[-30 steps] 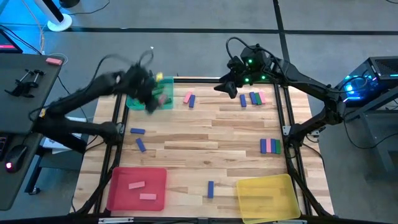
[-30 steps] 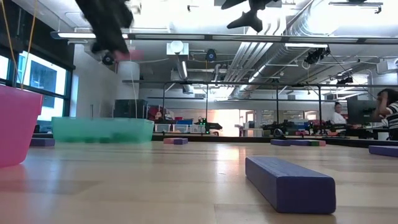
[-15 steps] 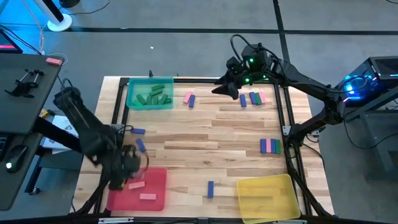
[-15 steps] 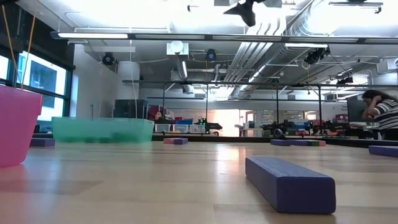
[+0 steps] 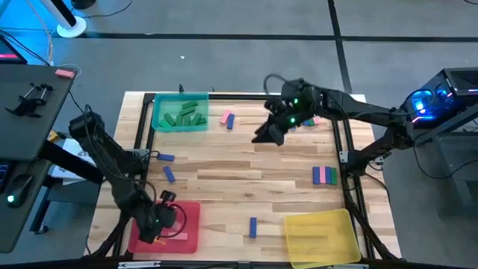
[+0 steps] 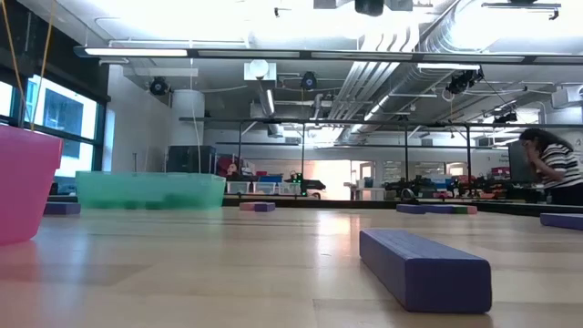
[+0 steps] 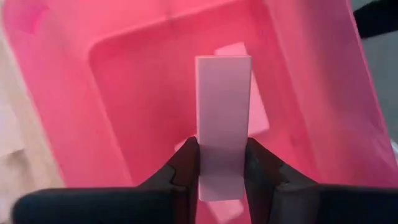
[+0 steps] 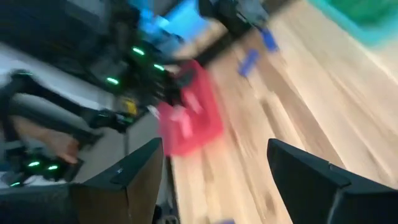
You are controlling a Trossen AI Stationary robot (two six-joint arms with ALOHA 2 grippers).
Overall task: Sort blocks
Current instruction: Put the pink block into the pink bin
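Observation:
In the left wrist view a pink block (image 7: 222, 118) sits between the fingers of my left gripper (image 7: 222, 171), which is shut on it over the red tray (image 7: 143, 112). From above, that gripper (image 5: 159, 224) is over the tray's left half (image 5: 188, 213). Another pink block (image 5: 178, 236) lies flat in the tray. My right gripper (image 5: 266, 134) hangs open and empty above the table's far middle, its fingers wide apart (image 8: 214, 146). Loose blocks lie flat on the wood: pink and blue (image 5: 226, 118), blue (image 5: 165, 158), (image 5: 170, 174), (image 5: 253, 226). My left gripper pinches the pink block's two long sides between its two fingers (image 7: 185, 167). The fingers come from above, steeply slanted. The block is held roughly level over the red tray.
A green tray (image 5: 179, 112) with green blocks stands at the far left, a yellow tray (image 5: 321, 235) at the near right. A row of four blocks (image 5: 324, 175) lies at the right. In the low view a purple block (image 6: 424, 264) lies close.
My left gripper has swung from the green tray at the far left toward the near edge and down, over the red tray, rolling as it went and carrying the pink block. My right gripper has moved from the far edge toward the table's middle.

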